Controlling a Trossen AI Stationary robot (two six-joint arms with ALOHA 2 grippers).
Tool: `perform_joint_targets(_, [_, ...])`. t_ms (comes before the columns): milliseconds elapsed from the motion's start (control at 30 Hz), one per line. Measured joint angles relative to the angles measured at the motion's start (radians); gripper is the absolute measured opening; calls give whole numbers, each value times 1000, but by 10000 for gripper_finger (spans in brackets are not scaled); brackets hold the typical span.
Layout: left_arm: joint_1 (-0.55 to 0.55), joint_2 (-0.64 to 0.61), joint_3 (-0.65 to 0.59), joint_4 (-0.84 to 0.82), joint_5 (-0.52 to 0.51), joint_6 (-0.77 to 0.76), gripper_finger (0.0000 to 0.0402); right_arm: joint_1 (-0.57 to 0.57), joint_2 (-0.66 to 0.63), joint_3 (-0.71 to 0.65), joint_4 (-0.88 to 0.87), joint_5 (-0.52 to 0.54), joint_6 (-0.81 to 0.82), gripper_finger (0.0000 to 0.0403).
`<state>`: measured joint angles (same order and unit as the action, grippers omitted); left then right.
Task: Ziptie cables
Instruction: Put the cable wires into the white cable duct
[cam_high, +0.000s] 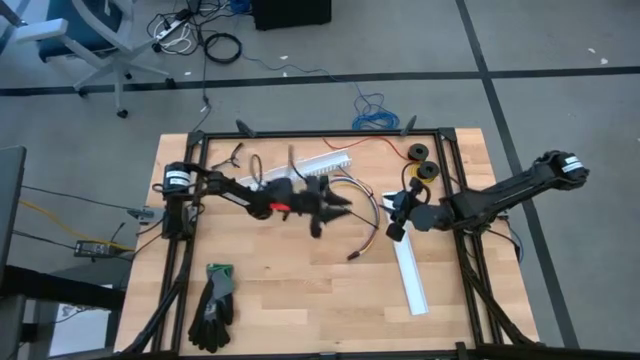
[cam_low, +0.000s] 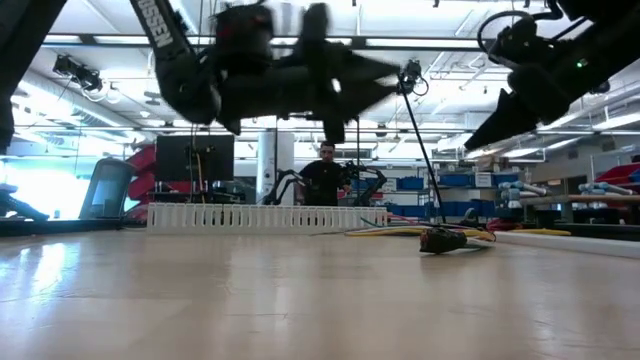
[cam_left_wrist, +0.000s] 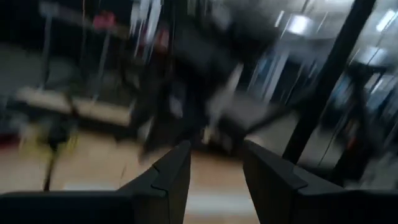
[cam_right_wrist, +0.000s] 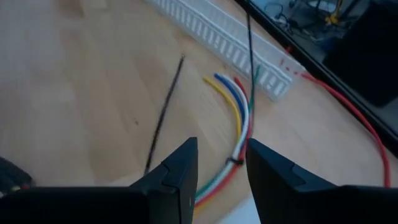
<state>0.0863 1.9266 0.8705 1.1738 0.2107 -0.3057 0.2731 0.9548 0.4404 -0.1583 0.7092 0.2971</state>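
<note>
High view: the cables (cam_high: 372, 212) lie just in front of the far white channel (cam_high: 318, 160), already cinched. Both the left gripper (cam_high: 335, 205) and right gripper (cam_high: 397, 222) are parted, empty. Wires could be snagged.

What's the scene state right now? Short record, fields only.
cables: bundle lying on the table, a tie already round it near the right gripper's view
slotted channel: white piece at the far side, beyond the bundle
left gripper: raised above mid-table, open, holding nothing
right gripper: over the bundle's right side, open, holding nothing
gloves: pair at the near left
person: stands in the room behind the table
</note>
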Motion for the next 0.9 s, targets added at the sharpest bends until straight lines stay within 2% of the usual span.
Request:
perform_joint_targets(233, [-102, 1, 214, -611, -185, 169, 152, -4, -13, 0, -48, -23, 24, 120])
perform_joint_targets(400, [-153, 3, 356, -972, -329, 167, 152, -4, -13, 0, -59, -73, 25, 118])
perform_joint_targets(600, [-232, 53, 409, -1029, -429, 111, 152, -3, -14, 1, -77, -111, 29, 116])
perform_joint_targets(733, [-274, 110, 449, -1057, -516, 62, 152, 0, -20, 1, -108, -150, 88, 114])
perform_joint_targets(900, [-298, 172, 532, -1132, -551, 4, 152, 18, -23, 2, -144, -223, 141, 114])
